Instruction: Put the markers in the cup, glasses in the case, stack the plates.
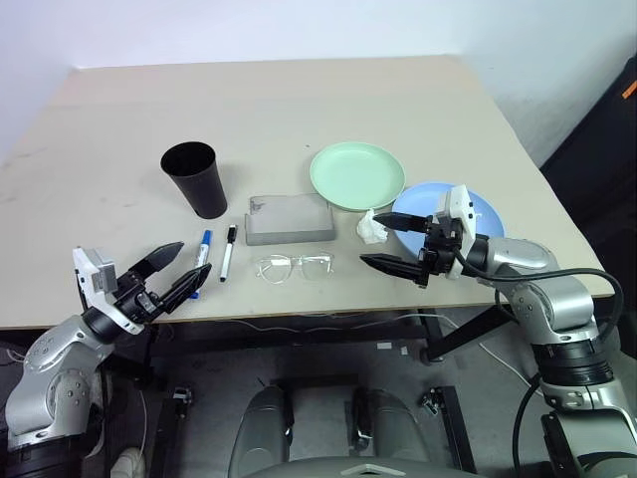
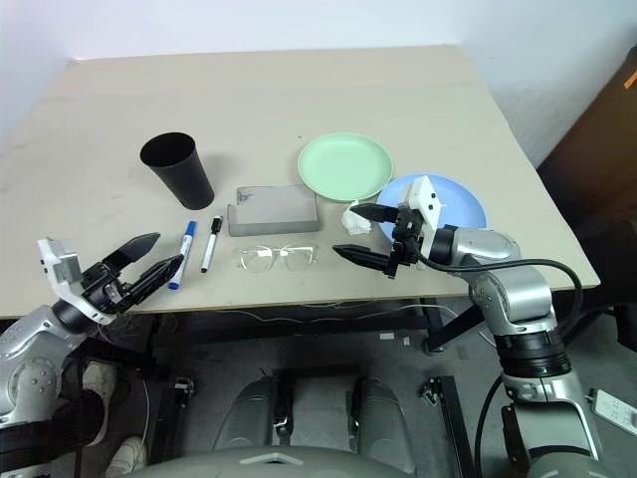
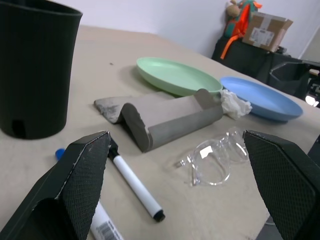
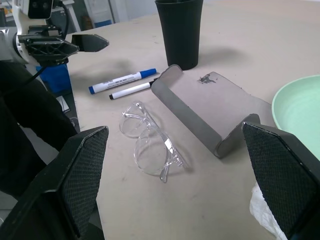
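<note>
Table (image 1: 119, 149): beige top carrying every item, none yet sorted.
Cup (image 1: 194, 179): black tumbler, upright, toward the left side of the table, behind the markers.
Blue-capped marker (image 1: 201, 261): flat near the front edge, just left of the black-capped one, below the cup.
Black-capped marker (image 1: 228, 253): flat, nearly parallel to the blue-capped marker, just left of the case's front corner.
Case (image 1: 290, 218): grey box, lying open between the cup and the green plate, directly behind the glasses.
Glasses (image 1: 293, 266): clear frame, resting on the table near the front edge, outside the case.
Green plate (image 1: 356, 175): right of the case, farther back than the blue plate.
Blue plate (image 1: 485, 211): right of and nearer than the green plate, partly hidden by the right claw; unstacked, whether rims touch cannot be told.
Tissue (image 1: 371, 228): small crumpled white wad between the case and the blue plate.
Left claw (image 1: 171, 274): fingers spread wide, empty, at the front edge left of the markers.
Right claw (image 1: 394, 243): fingers spread wide, empty, above the front edge, right of the glasses, beside the tissue.
</note>
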`<state>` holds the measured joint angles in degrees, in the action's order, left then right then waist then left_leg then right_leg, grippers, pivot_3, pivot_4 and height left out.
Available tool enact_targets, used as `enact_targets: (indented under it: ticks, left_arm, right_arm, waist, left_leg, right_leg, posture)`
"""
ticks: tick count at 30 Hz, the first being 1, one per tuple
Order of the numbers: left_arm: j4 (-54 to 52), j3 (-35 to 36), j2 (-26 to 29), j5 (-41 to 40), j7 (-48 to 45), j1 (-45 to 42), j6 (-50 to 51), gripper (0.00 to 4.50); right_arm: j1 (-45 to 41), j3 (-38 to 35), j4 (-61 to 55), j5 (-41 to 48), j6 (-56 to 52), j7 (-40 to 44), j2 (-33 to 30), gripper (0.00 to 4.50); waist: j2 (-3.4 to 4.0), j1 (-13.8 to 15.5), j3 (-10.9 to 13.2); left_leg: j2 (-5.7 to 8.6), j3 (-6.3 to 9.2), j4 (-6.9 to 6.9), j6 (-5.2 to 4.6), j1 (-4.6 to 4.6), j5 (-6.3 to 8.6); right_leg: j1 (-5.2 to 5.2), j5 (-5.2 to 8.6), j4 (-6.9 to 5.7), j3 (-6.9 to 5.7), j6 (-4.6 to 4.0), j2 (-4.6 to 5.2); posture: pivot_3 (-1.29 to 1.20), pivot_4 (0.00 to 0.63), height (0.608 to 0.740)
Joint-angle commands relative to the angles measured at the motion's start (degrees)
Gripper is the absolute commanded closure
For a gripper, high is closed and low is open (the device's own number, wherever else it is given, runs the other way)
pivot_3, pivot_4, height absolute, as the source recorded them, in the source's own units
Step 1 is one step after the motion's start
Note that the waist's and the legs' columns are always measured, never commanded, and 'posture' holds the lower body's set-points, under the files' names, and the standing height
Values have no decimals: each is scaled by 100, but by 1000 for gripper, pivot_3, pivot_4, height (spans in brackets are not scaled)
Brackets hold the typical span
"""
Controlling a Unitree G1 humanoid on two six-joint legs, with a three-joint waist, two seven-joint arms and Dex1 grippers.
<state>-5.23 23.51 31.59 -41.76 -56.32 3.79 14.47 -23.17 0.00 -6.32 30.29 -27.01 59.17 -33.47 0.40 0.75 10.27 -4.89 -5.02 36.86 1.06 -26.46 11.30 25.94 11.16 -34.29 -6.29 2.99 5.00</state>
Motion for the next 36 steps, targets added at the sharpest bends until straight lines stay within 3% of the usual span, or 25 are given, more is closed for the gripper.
enact_targets:
  ticks: [1, 25, 36]
  left_arm:
    - [-199, 103, 96, -58, -70, -36, -59, 47]
    - [129, -575, 5, 136, -306, -732, 41, 47]
    - [402, -797, -115, 325, -341, -1023, -88, 47]
  right_arm:
    - [52, -206, -175, 72, 151, -20, -20, 0]
    - [-68, -222, -24, -374, 381, -299, -256, 0]
    - [-33, -58, -345, -465, -968, -400, -1005, 0]
  waist:
    - [0, 2, 0]
    - [0, -3, 0]
    - [0, -2, 0]
  left_leg:
    - [0, 0, 0, 0, 0, 0]
    - [0, 1, 8, 0, 1, 0]
    - [1, -1, 11, -1, -2, -1]
  right_leg:
    - [1, 0, 0, 0, 0, 0]
    - [-22, 0, -6, 0, 0, -1]
    - [-21, 0, -5, 2, 0, 1]
  posture:
    - [0, 150, 738]
    - [0, 150, 738]
    - [0, 150, 738]
